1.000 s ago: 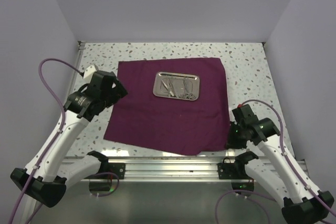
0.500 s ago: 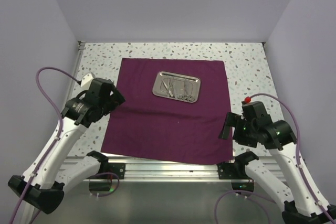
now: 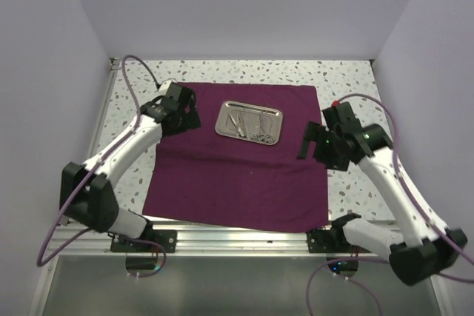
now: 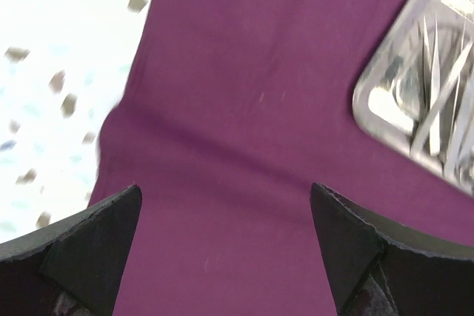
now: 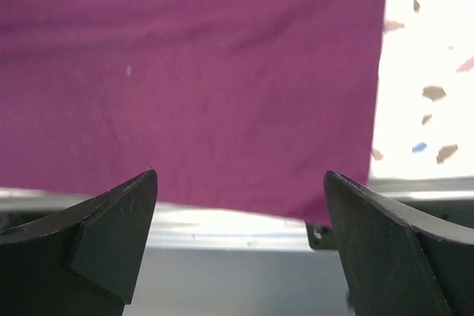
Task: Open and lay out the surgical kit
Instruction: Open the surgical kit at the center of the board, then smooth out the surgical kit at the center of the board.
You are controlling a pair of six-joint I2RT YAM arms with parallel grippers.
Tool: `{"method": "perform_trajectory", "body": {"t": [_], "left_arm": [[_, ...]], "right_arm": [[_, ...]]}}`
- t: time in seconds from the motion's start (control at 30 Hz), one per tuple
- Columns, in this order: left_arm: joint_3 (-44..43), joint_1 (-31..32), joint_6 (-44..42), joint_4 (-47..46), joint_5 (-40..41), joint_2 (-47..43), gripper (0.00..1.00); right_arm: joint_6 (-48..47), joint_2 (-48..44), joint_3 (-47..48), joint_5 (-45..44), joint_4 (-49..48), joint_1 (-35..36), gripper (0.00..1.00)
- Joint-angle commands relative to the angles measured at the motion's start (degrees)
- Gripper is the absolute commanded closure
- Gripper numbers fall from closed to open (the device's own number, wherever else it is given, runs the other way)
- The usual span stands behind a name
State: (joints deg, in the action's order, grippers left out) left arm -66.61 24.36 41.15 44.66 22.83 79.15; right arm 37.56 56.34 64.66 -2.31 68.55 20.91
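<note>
Left fingers (image 4: 81, 249) and right fingers (image 5: 104, 234) gape; left wrist shows tray (image 4: 370, 109), right cloth (image 5: 192, 72) edge.

Items counted on the table:

- One purple cloth wrap (image 3: 237, 175).
- One steel tray (image 3: 228, 129).
- Several thin silver instruments (image 3: 248, 121) (overlapping, so the exact number is not determinable).
- Two grippers: left gripper (image 3: 189, 115) and right gripper (image 3: 306, 143).

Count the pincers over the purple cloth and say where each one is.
2. The left pincer hangs open over the cloth's far left corner; the right pincer hangs open over its right edge. None appears hidden.
</note>
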Motion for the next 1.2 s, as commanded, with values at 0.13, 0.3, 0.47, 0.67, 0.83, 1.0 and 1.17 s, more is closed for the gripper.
{"method": "perform_trajectory", "body": {"t": [0.13,0.3,0.47,0.67,0.83,1.0,1.17], "left_arm": [[-10.5,-14.2,-11.6,-18.4,-8.0,17.0,0.0],[-19.1,-19.2,-18.5,-20.6,-11.0,27.5,0.0],[-25.0,-23.0,-18.8,-22.3,-15.9,37.0,0.0],[-28.0,-23.8,-20.6,-22.3,-20.0,43.4,0.01],[-27.1,-23.8,-19.9,-23.6,-22.6,46.0,0.02],[-27.3,-23.8,-19.9,-23.6,-22.6,47.6,0.1],[-29.4,-23.8,-19.4,-21.6,-24.8,49.5,0.55]], "right_arm": [[-0.6,30.1,14.9,-1.6,-14.8,-6.3,0.02],[-0.3,41.7,22.5,-1.3,-18.7,-15.2,0.02],[-1.4,55.2,31.5,-8.1,-16.6,-17.3,0.02],[-0.6,65.2,40.0,-9.6,-16.4,-18.3,0.03],[-0.4,71.0,42.4,-11.2,-15.6,-18.3,0.03],[-1.6,75.1,44.1,-10.9,-16.7,-18.4,0.09],[-1.9,80.9,48.1,-7.6,-16.3,-18.4,0.53]]}}
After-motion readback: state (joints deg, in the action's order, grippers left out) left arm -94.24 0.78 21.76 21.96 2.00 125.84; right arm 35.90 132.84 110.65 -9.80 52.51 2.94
